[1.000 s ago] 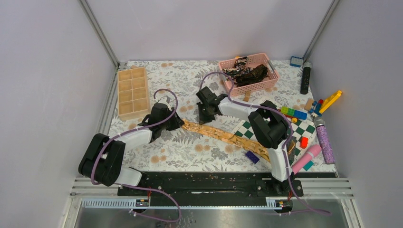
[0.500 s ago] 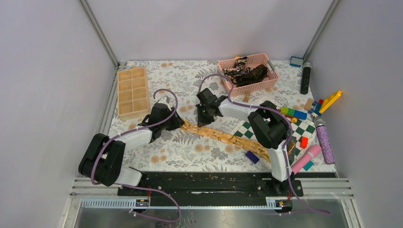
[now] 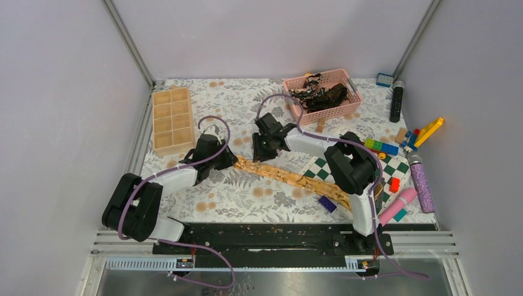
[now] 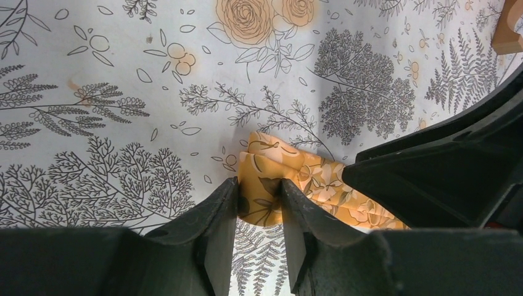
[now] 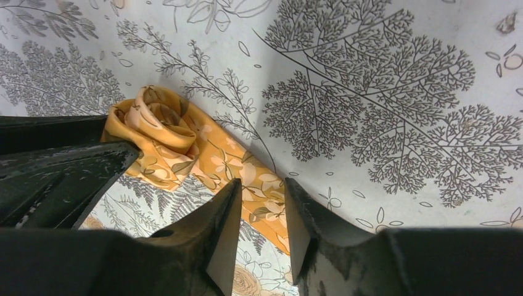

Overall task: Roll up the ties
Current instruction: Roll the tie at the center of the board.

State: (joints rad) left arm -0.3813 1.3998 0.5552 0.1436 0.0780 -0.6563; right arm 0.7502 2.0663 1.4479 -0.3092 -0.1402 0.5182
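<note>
A golden-tan tie lies diagonally across the floral table, its left end curled into a small roll. My left gripper is shut on that rolled end, with gold fabric filling the gap between its fingertips. Just to the right of the roll, my right gripper stands over the flat part of the tie with its jaws apart and nothing pinched. In the top view the left gripper and the right gripper are close together. Dark ties lie heaped in the pink basket.
A wooden compartment tray stands at the back left. The tie's right part crosses a green-and-white checkered board. Toy bricks, a black cylinder, a glitter tube and a pink tube crowd the right side.
My right gripper's jaws have come apart, letting go of the tie, and it shifted slightly left. The left gripper stayed on the rolled end.
</note>
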